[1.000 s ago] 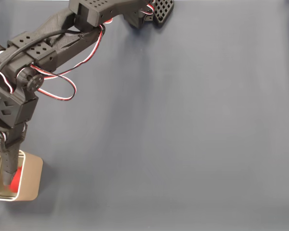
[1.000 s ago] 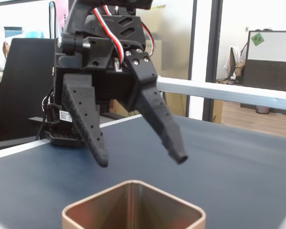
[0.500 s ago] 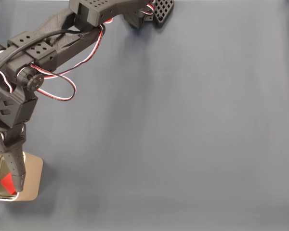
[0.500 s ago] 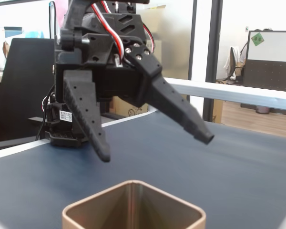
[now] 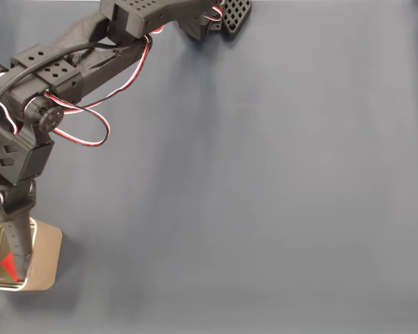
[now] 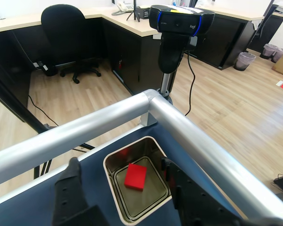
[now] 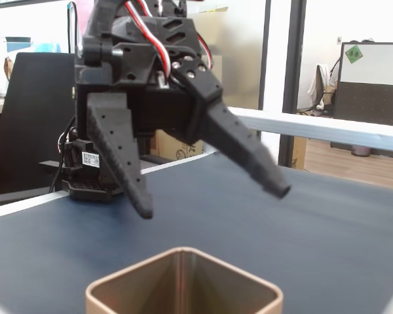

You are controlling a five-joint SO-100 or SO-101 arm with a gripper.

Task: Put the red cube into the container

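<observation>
Spread wide, the claw [image 7: 213, 199] in a fixed view from table level hangs just above the container [image 7: 182, 284], grasping nothing; its two matte black printed fingers [image 7: 121, 157] taper to blunt tips, one of them studded with small round holes. Below the claw, the container shows as a tan, brushed-metal box with rounded corners and a thin, smooth wall. It stands on a flat, dark blue table [image 7: 327, 229] with a pale metal rail behind the claw.

From above, in a fixed view, the black perforated arm [image 5: 70, 69] with looped red, white and black wires reaches to the lower left edge of the picture. One slim finger [image 5: 17, 243] lies over the container [image 5: 45, 261], and the red cube [image 5: 8, 266] shows just beside that fingertip, inside the container's pale rim.

Seen from the wrist view, the claw [image 6: 120, 167] is released, its two dark fingertips standing on either side of the container [image 6: 114, 162]. The red cube [image 6: 135, 176] lies flat on the dull grey-beige floor of the container, between the fingertips and touching neither. Its faces are plain and matte, its edges sharp. Beyond the claw, smooth round aluminium rails [image 6: 193, 141] meet at a corner, and a black webcam [image 6: 179, 28] stands on a post.
</observation>
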